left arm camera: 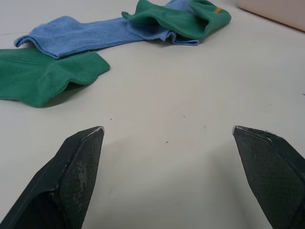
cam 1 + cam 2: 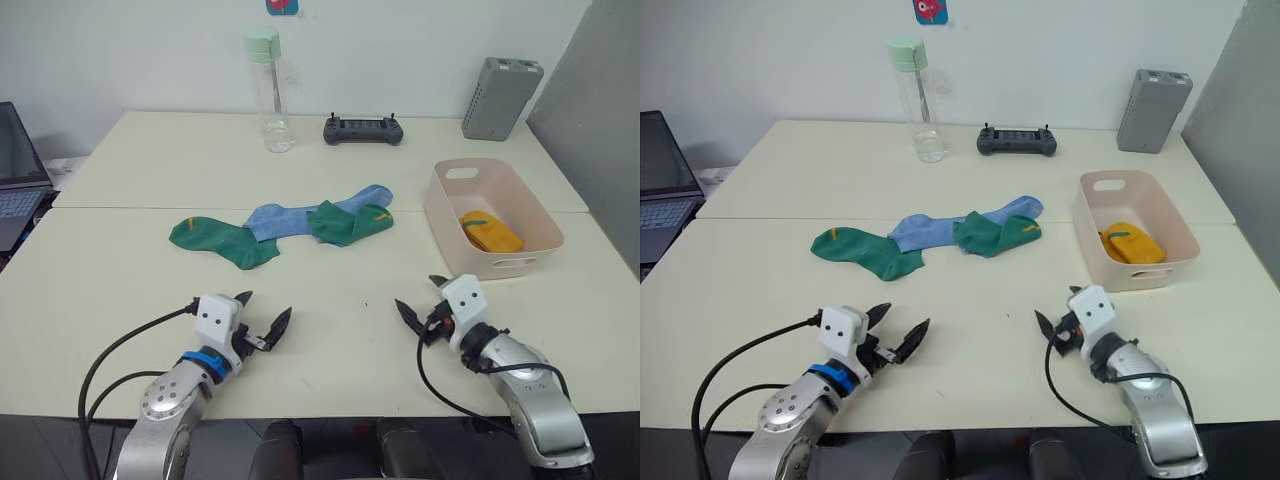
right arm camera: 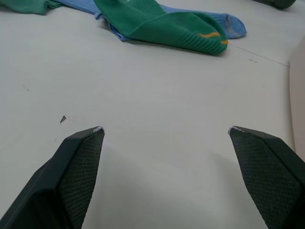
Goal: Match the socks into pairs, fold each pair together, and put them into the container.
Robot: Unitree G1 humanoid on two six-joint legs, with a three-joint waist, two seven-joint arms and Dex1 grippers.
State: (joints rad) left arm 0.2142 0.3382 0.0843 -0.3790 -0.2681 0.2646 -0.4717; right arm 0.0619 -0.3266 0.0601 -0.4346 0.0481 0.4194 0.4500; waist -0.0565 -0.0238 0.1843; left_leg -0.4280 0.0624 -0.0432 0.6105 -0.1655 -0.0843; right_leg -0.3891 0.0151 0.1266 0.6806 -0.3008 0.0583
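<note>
Silver arms, white wrist blocks, black cables, black pointed tool fingers [image 2: 279,325].

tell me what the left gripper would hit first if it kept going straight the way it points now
Probably bare cream table first, then the dark green knit sock and the light blue sock overlapping it. The left gripper is open; depth is uncertain.

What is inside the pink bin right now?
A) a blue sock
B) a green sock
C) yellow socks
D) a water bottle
C: folded yellow socks lie in the pink bin, while the green and blue socks are out on the table.
</note>
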